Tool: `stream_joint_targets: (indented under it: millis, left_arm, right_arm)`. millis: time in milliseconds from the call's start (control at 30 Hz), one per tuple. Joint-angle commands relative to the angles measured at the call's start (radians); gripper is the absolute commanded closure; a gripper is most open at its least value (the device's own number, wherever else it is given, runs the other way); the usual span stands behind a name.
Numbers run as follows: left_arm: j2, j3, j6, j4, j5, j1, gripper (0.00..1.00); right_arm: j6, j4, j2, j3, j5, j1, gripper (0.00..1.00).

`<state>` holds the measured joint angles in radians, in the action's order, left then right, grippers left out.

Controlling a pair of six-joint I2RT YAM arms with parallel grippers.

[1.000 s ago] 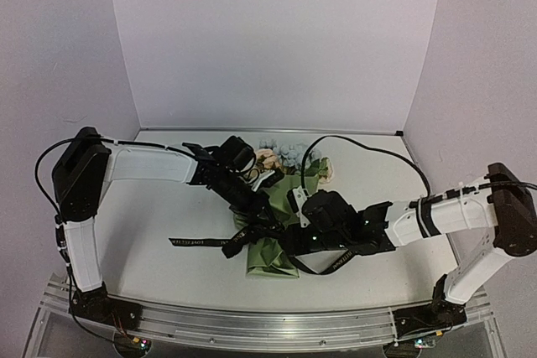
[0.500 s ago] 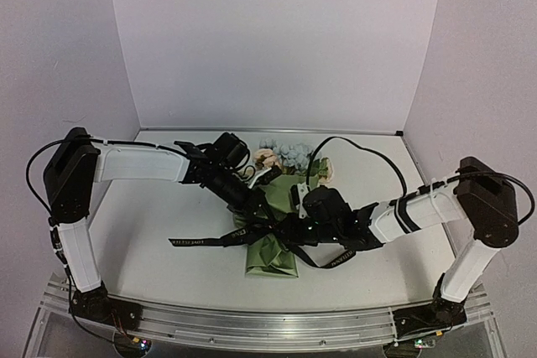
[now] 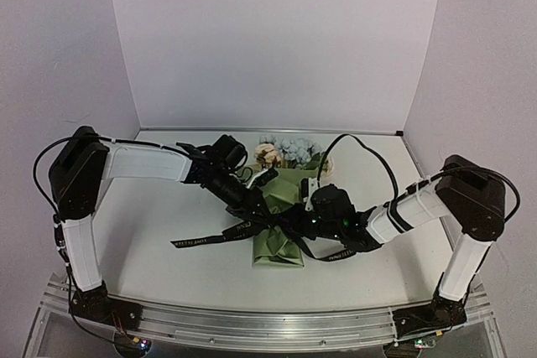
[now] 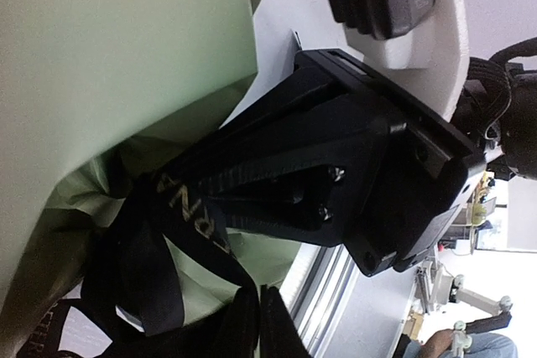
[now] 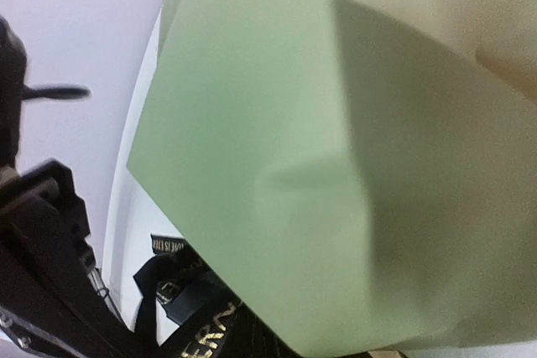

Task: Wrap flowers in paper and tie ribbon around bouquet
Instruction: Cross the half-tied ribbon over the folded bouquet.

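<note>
The bouquet lies mid-table, its cream and pale blue flowers [image 3: 285,153] pointing away from me and the olive-green paper [image 3: 279,245] coned round the stems. The black ribbon [image 3: 201,241] crosses the cone. One end trails left on the table and a loop lies to the right. My left gripper [image 3: 262,214] and right gripper [image 3: 290,222] meet over the crossing, both shut on ribbon strands. In the left wrist view the left gripper [image 4: 258,324] pinches the ribbon [image 4: 197,220] against the paper [image 4: 126,39]. Paper [image 5: 336,165] fills the right wrist view, with lettered ribbon [image 5: 205,333] below it.
The white table [image 3: 151,215] is walled at the back and on both sides. A black cable [image 3: 369,153] arcs over the right arm near the flowers. The arm bases stand on the metal rail [image 3: 252,324] at the near edge.
The right arm has kept its gripper close beside the left one over the bouquet. The ribbon has drawn tighter, and the bouquet has shifted slightly away from me.
</note>
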<state>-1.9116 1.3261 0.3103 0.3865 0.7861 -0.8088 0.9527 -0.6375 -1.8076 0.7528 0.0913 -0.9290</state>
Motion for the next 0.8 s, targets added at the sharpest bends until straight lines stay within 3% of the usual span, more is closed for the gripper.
stream_joint_targets:
  millis: [0, 267, 767]
  left_arm:
    - [-0.040, 0.061, 0.014, 0.003, 0.016, 0.002, 0.91]
    - [-0.028, 0.065, 0.008, 0.024, -0.053, 0.002, 0.70]
    - [0.035, 0.126, -0.091, 0.091, -0.183, 0.005, 0.70]
  right_arm:
    - [0.030, -0.130, -0.045, 0.023, -0.002, 0.016, 1.00]
    - [0.045, -0.161, -0.068, 0.021, 0.006, 0.019, 1.00]
    - [0.052, -0.163, -0.080, 0.022, 0.018, 0.021, 1.00]
